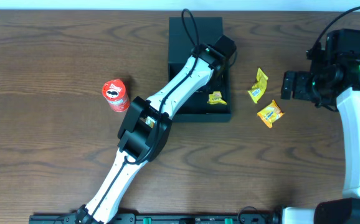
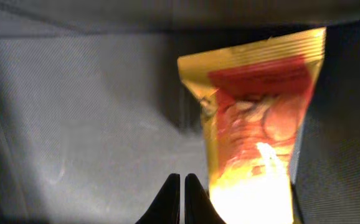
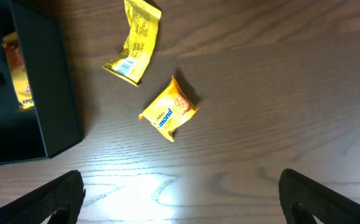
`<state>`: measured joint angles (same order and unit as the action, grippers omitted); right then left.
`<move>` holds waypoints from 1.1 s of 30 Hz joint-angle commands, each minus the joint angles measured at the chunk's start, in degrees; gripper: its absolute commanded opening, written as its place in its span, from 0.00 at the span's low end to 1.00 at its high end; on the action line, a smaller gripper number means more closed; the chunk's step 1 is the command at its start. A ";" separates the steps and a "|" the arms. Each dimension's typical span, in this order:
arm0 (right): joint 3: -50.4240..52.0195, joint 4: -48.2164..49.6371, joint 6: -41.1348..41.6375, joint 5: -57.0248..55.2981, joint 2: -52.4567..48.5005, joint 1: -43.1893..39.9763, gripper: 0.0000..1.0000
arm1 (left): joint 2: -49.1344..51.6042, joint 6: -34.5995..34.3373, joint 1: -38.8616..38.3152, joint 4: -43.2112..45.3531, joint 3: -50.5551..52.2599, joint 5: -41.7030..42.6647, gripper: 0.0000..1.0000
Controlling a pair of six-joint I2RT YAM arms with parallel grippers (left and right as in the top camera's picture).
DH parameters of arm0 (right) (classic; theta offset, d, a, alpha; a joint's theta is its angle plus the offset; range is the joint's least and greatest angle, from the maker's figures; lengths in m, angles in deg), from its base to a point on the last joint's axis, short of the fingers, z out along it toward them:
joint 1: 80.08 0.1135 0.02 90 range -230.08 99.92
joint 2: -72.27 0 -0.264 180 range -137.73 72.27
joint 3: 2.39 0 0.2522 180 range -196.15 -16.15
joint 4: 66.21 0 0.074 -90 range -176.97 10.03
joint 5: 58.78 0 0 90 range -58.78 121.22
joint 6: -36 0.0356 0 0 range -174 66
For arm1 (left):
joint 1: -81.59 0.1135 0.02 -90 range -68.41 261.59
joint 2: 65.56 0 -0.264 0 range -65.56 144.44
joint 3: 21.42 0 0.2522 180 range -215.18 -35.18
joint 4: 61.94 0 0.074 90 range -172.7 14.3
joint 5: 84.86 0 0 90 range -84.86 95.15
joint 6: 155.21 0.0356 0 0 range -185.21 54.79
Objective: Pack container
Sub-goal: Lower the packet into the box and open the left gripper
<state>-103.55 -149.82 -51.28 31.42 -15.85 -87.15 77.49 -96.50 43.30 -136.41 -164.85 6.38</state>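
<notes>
Overhead, brown wood-grain table [image 1: 55, 50] bears container [image 1: 195, 28], red can [image 1: 115, 95], snack packets [image 1: 270, 114]

Overhead we see the counter [image 1: 55, 50] evenly and brightly lit, sharp throughout. At the left wrist we find dim, blurred murk, glare burning out the packet [image 2: 255, 124] toward 5 o'clock; at the right wrist a pale sheen lies at 6 o'clock.
</notes>
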 commanded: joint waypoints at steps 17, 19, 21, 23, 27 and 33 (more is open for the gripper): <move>-0.98 -0.22 -0.68 0.00 0.09 -0.42 0.99 | 0.11 2.05 -0.74 3.48 3.74 -1.60 0.06; -0.98 -0.22 -0.68 0.00 0.09 -0.42 0.99 | 0.11 2.86 -0.74 4.59 3.74 0.42 0.06; -0.98 -0.22 -0.68 0.00 0.09 -0.42 0.99 | 0.11 3.06 -0.74 5.60 3.74 2.08 0.06; -0.98 -0.22 -0.68 0.00 0.09 -0.42 0.99 | 0.11 3.06 -0.74 5.73 3.74 2.45 0.06; -0.98 -0.22 -0.68 0.00 0.09 -0.42 0.99 | 0.11 3.04 -0.74 5.99 3.74 2.93 0.06; -0.98 -0.20 -0.68 -0.02 0.09 -0.42 0.99 | 0.11 3.04 -0.68 5.16 3.72 2.49 0.06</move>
<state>-103.57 -149.86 -51.28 31.42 -15.85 -87.15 77.49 -94.68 42.69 -130.81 -161.09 8.43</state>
